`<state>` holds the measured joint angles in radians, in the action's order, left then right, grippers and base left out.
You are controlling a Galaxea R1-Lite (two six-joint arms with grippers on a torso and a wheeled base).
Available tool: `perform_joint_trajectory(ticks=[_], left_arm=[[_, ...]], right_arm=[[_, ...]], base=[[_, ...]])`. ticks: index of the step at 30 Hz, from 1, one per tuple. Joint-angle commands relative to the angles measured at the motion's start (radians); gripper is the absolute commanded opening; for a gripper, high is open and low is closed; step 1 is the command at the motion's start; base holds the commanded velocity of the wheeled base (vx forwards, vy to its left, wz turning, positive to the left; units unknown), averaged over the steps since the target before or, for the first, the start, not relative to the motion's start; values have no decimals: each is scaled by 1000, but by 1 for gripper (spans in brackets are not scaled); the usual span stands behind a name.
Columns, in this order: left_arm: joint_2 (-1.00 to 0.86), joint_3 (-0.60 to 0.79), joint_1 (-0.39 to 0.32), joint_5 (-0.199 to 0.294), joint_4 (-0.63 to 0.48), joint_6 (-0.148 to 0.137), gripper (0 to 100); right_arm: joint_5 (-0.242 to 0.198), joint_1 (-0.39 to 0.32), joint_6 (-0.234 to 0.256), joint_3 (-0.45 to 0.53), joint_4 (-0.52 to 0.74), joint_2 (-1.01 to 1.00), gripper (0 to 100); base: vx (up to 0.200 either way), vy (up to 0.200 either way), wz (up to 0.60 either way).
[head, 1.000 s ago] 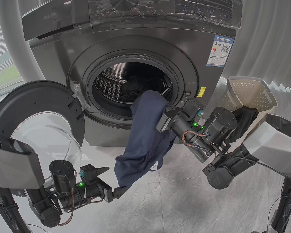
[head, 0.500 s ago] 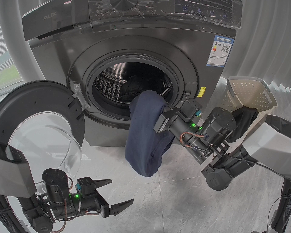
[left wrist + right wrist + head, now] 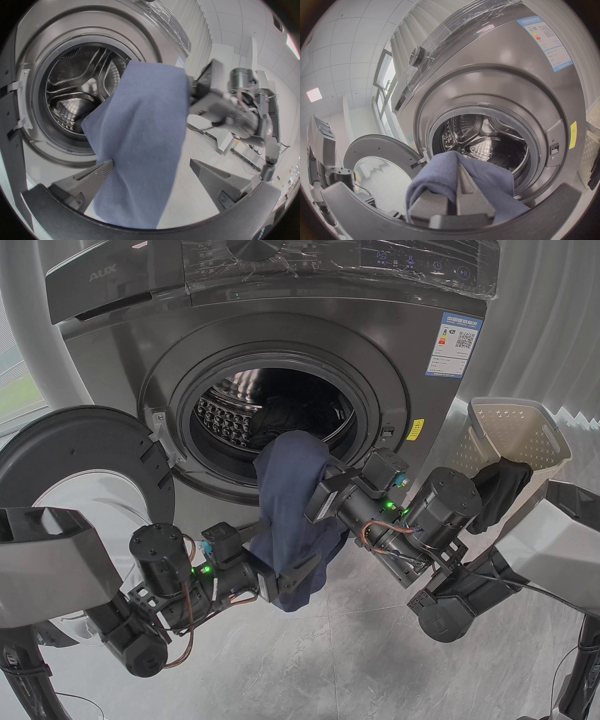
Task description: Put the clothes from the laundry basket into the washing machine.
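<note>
washing machine [image 3: 281,327] holds dark clothes [image 3: 281,418] | right claw [image 3: 458,175] pinches blue garment [image 3: 290,490] at its mouth | left claw [image 3: 150,162] spread | black garment [image 3: 503,487] pending

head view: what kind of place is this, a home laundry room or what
Probably a laundry corner set up in a larger office-like room, not surely a home: a front-loading washing machine with its door open, a laundry basket beside it, and a panelled ceiling in the right wrist view.

Right end effector [image 3: 317,482] holds navy garment [image 3: 290,502] before the washing machine [image 3: 281,327].
</note>
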<state>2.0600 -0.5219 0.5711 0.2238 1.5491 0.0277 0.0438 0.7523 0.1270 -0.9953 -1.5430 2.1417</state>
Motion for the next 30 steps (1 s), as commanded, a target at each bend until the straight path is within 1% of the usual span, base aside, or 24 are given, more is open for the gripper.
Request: perform_joint_trajectory(ticks=[1,3,11,13,14,19,21,22,23,24,27,30], left_arm=[[144,-162,-23,-11,-1,23,100],[173,-202,-25,-14,-1,34,100],[255,-299,-65,-31,0,34,100],[270,-349,-79,-63,0,35,100],[273,-359,-82,-70,0,35,100],[281,-389,-80,-89,0,43,100],[281,-400,-80,-104,0,43,100],[281,-405,-82,-112,2,43,0],[281,-405,-82,-112,2,43,0],[279,-412,-83,-127,2,44,0],[272,-417,-89,-136,2,49,0],[258,-411,-94,-143,3,60,0]], right_arm=[[2,25,0,1,0,-5,0],[2,35,0,1,1,-8,0],[4,70,8,18,1,-39,0],[5,78,8,30,1,-51,0],[5,79,10,35,1,-52,0],[7,82,14,58,0,-54,0],[11,82,14,58,0,-54,0],[11,81,14,58,0,-54,0],[11,81,14,58,0,-54,0],[13,79,16,58,0,-54,0],[13,64,16,61,0,-55,0],[14,25,19,73,0,-65,0]], base=[[0,0,0],[0,0,0],[0,0,0],[0,0,0],[0,0,0],[0,0,0],[0,0,0],[0,0,0],[0,0,0],[0,0,0],[0,0,0],[0,0,0]])
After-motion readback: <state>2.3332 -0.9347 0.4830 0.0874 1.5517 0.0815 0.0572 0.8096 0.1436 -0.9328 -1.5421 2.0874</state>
